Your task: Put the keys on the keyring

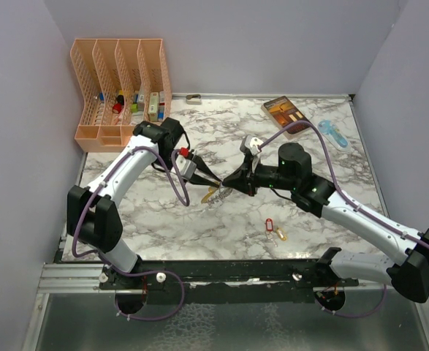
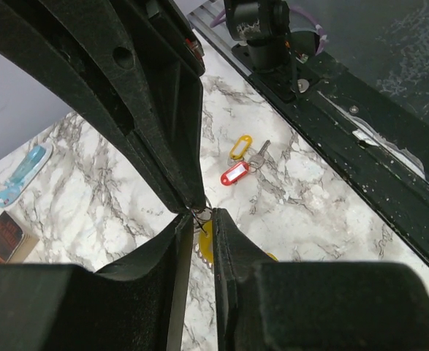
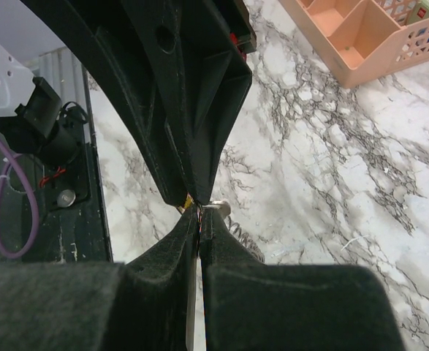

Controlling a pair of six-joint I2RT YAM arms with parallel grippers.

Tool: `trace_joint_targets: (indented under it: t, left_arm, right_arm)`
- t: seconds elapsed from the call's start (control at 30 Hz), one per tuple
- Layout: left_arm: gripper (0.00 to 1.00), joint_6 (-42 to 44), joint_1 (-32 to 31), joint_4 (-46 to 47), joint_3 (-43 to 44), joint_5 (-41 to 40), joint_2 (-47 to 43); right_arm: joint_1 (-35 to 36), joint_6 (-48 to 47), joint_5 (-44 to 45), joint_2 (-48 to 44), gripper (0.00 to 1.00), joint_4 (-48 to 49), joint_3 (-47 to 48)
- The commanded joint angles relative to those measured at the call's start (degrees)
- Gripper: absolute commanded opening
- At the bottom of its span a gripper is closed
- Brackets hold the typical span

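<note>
The keyring (image 1: 218,194), a silvery coiled loop with a yellow segment, is held up above mid-table where both grippers meet. My right gripper (image 1: 229,183) is shut on its thin metal end (image 3: 201,210), and the coil (image 3: 245,240) trails off beside the fingers. My left gripper (image 1: 208,181) stands with its jaws narrowly apart. The keyring's yellow segment (image 2: 205,238) shows in the gap, with a wire loop at the fingertips. Two keys lie loose nearer the front edge, one with a red tag (image 1: 268,224) (image 2: 235,174) and one with a yellow tag (image 1: 281,235) (image 2: 240,146).
An orange file organiser (image 1: 123,88) stands at the back left. A brown book (image 1: 287,115) and a blue plastic object (image 1: 333,133) lie at the back right. The black base rail (image 1: 236,270) runs along the near edge.
</note>
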Motion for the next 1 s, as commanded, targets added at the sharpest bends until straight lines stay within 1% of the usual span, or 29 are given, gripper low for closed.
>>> trace_joint_targets:
  t: [0.0, 0.23, 0.27, 0.3, 0.33, 0.37, 0.77, 0.97]
  left_arm:
    - [0.19, -0.1, -0.4, -0.9, 1.1, -0.7, 1.0]
    - [0.17, -0.3, -0.5, -0.9, 1.6, -1.7, 0.6]
    - [0.16, -0.4, -0.5, -0.8, 1.6, -1.9, 0.5]
    - [0.12, -0.9, -0.5, -0.6, 1.7, -2.0, 0.5]
    - [0.03, -1.9, -0.5, 0.0, 1.9, -2.0, 0.4]
    - [0.00, -2.8, -0.5, 0.8, 2.0, -2.2, 0.4]
    - [0.00, -3.6, -0.8, 0.2, 3.6, -2.3, 0.1]
    - [0.00, -3.4, -0.8, -0.9, 5.5, -2.1, -0.4]
  right_arm:
    - [0.0, 0.5, -0.2, -1.1, 0.01, 2.4, 0.5]
    - [0.0, 0.4, 0.5, -2.5, 0.01, 1.9, -0.7]
    - [0.0, 0.4, 0.6, -2.7, 0.01, 1.9, -0.9]
    - [0.0, 0.4, 0.6, -2.8, 0.01, 1.8, -1.0]
    - [0.0, 0.4, 0.7, -3.1, 0.01, 1.8, -1.2]
    - [0.0, 0.4, 0.8, -3.2, 0.01, 1.8, -1.4]
    - [0.0, 1.3, 1.7, -4.0, 0.02, 1.9, -2.5]
    - [-0.1, 1.8, 5.0, -6.6, 0.20, 1.0, -3.9]
